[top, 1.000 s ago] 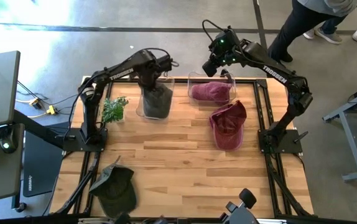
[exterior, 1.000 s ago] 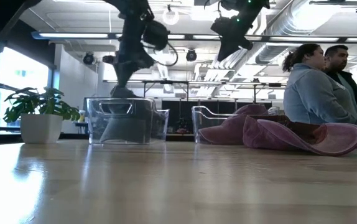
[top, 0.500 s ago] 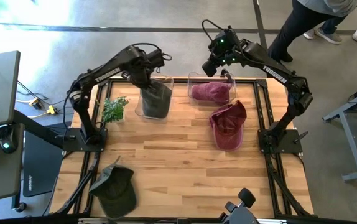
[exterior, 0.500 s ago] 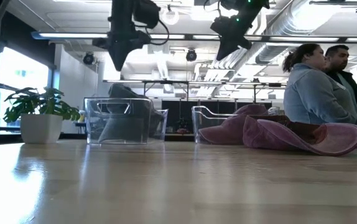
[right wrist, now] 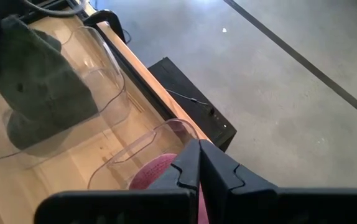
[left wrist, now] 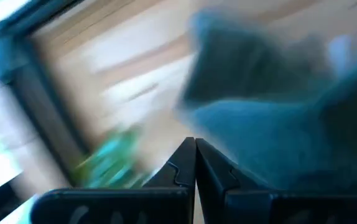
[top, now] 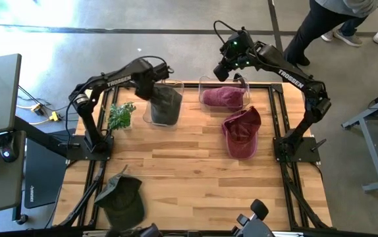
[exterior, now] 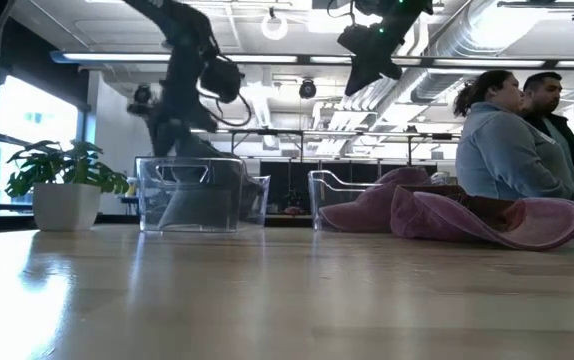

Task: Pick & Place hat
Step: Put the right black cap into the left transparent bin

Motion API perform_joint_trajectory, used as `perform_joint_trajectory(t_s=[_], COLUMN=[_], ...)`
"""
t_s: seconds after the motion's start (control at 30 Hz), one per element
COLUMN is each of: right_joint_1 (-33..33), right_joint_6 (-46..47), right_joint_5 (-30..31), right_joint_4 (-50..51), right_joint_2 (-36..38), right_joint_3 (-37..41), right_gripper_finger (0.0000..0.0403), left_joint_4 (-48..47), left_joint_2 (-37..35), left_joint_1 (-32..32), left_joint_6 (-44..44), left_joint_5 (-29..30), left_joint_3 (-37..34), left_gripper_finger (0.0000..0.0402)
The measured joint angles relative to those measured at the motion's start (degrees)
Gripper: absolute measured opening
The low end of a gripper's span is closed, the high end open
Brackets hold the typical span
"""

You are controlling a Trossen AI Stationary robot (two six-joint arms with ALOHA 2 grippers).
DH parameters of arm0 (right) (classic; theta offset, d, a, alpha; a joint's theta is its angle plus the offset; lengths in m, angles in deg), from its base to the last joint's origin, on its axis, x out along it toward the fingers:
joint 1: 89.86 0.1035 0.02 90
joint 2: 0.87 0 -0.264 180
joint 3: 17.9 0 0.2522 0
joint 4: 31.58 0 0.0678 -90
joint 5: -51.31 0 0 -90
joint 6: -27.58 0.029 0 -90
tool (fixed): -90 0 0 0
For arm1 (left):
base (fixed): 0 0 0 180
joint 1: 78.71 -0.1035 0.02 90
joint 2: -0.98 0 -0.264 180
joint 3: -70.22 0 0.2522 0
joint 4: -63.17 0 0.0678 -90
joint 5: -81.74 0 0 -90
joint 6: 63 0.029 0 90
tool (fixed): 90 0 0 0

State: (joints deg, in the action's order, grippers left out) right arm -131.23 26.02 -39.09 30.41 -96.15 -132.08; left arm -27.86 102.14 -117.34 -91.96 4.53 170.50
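A dark green hat [top: 166, 104] sits crown up in the left clear bin [top: 178, 84] at the table's far side; it also shows in the low view [exterior: 192, 205]. My left gripper [top: 154, 84] hangs shut and empty above the bin's left rim; its fingers meet in the left wrist view [left wrist: 195, 163]. My right gripper [top: 223, 70] is shut and empty, high above the right clear bin [top: 203, 84], which holds a maroon hat [top: 223, 97]. A second maroon hat [top: 242, 131] lies on the table in front of that bin. A second green hat [top: 122, 197] lies at the near left.
A potted plant [top: 120, 115] stands on the table left of the left bin. Two people [exterior: 512, 140] are beyond the table's far right corner. Bare wood [top: 176, 158] lies across the table's middle.
My left gripper has come down a little and swung toward the table's left edge. The green hat has stayed in the bin. My right arm has kept still.
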Motion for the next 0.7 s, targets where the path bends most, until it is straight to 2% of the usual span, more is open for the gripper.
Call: perform_joint_trajectory(t_s=[0.13,0.3,0.5,0.7], right_joint_1=[0.0,0.0,0.0,0.0], right_joint_6=[0.0,0.0,0.5,0.6], right_joint_5=[-0.1,0.0,-0.3,-0.8], right_joint_4=[-0.6,-0.6,-0.6,-0.7], right_joint_2=[0.0,0.0,0.0,0.0], right_joint_3=[0.0,0.0,0.0,0.0], right_gripper_finger=[0.0000,0.0000,0.0000,0.0000], left_joint_4=[13.7,24.6,26.9,33.8], left_joint_2=[-1.0,-0.9,2.9,6.1], left_joint_1=[1.0,3.2,3.7,3.0], left_joint_6=[0.2,0.1,0.7,4.8], left_joint_5=[-4.2,-3.8,1.8,-1.2], left_joint_3=[-2.5,-2.9,-2.8,-2.8], left_gripper_finger=[0.0000,0.0000,0.0000,0.0000])
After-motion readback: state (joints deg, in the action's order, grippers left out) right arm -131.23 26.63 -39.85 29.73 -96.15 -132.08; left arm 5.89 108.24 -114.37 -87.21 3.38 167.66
